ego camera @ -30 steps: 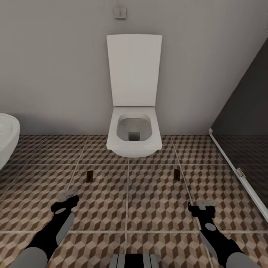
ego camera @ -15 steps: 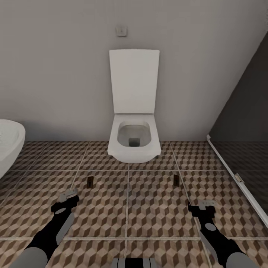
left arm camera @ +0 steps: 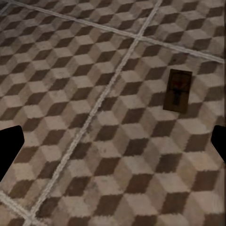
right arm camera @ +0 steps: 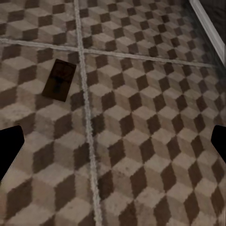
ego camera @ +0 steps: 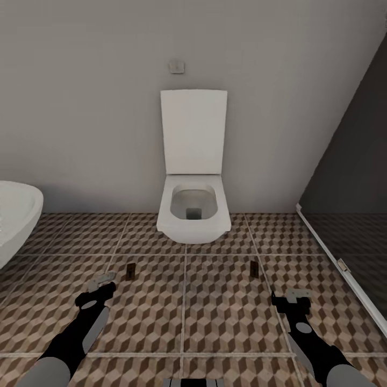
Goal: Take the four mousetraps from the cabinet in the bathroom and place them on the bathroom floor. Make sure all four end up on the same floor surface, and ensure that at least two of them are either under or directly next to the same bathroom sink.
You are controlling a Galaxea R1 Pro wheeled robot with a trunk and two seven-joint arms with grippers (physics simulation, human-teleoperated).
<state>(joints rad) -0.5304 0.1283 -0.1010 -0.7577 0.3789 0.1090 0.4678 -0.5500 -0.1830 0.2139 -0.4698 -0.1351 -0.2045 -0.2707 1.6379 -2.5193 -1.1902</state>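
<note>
You are facing a white toilet [ego camera: 193,207] at the centre of the head frame, lid raised against the grey wall; a small wall plate [ego camera: 177,66] sits above the lid. At the left edge of the frame you see part of a white rounded fixture [ego camera: 16,223]; at the right edge a dark glass panel [ego camera: 349,215] with a white frame runs diagonally.

Two traps lie flat on the floor [ego camera: 226,312], below the toilet in the frame: the left trap [ego camera: 129,271] lies just beyond the left claw [ego camera: 102,283]; the right trap [ego camera: 253,269] lies up and left of the right claw [ego camera: 296,296]; the two traps are well apart, each clear of the toilet.

In the left wrist view the left trap [left arm camera: 177,90] sits at the upper right, on a tile beside a grout line; the dark fingertips [left arm camera: 10,148] stand at opposite frame edges, so the left claw is released and holds nothing. In the right wrist view the right trap [right arm camera: 59,80] sits at the upper left, just beside a grout line; the fingertips [right arm camera: 9,148] are likewise spread wide, released, nothing between them.
</note>
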